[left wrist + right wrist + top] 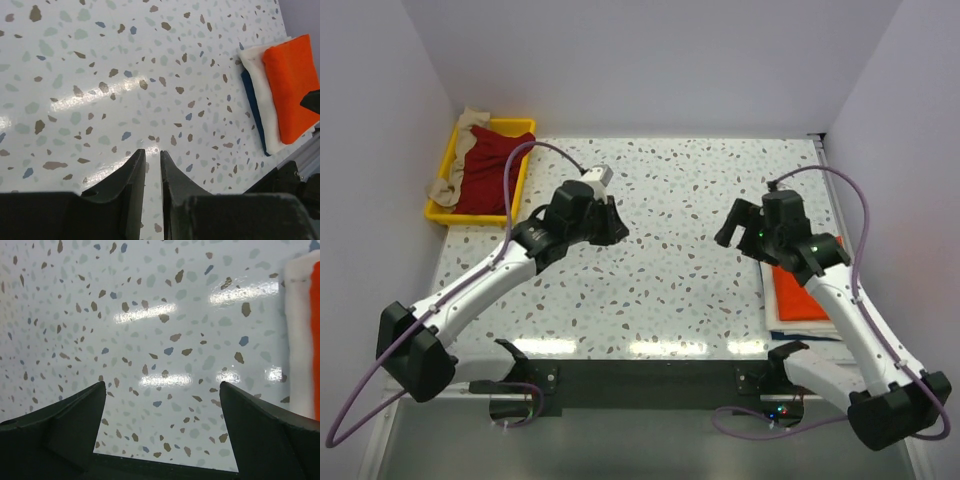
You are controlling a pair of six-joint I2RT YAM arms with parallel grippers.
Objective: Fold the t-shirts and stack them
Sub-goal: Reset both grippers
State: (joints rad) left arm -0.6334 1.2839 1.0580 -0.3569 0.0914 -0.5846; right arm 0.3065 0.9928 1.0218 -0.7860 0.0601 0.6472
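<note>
A folded stack lies at the table's right edge, with a bright orange t-shirt on top. Under it is a cream-white t-shirt and then a dark blue layer. A dark red t-shirt and a beige t-shirt lie crumpled in the yellow tray. My left gripper hovers over bare table left of centre, its jaws a narrow gap apart and empty. To the left of the stack, my right gripper stands wide open with nothing in it.
The yellow tray sits at the back left corner against the wall. White walls close in the table on the left, back and right. Speckled tabletop stretches between the two grippers. The right arm's forearm passes over part of the stack.
</note>
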